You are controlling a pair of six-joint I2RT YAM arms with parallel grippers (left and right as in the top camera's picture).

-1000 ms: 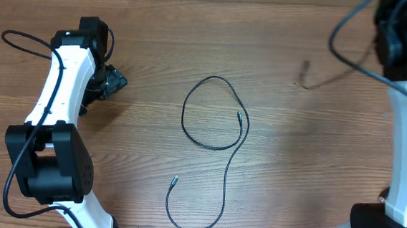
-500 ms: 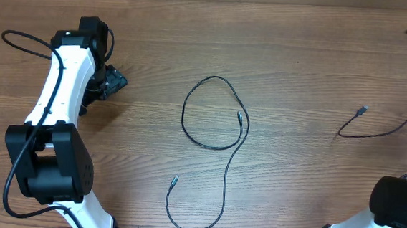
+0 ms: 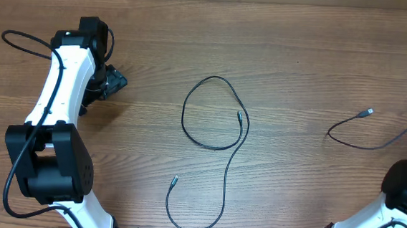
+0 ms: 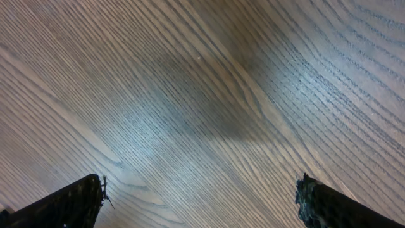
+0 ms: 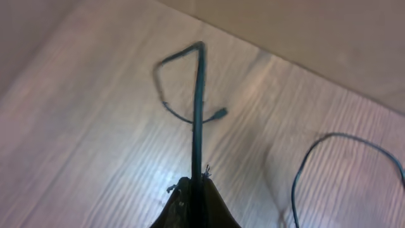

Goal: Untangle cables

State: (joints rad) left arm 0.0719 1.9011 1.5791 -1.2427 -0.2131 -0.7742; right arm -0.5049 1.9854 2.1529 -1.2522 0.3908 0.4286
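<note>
Wood table [image 3: 301, 49], looped black cable [image 3: 183, 115] loose at centre, bare wood all round, second cable [image 3: 366, 148] near right edge, clamped in R gripper [image 5: 193, 190], L gripper [image 4: 199, 193] fingers wide apart over bare wood at left.

The wooden table [image 3: 287, 48] carries two thin black cables. The looped cable [image 3: 183, 117] lies flat in the middle, one closed loop with a long tail curving under it. The second cable [image 3: 352, 145] lies well to the right of it, not touching it.
</note>
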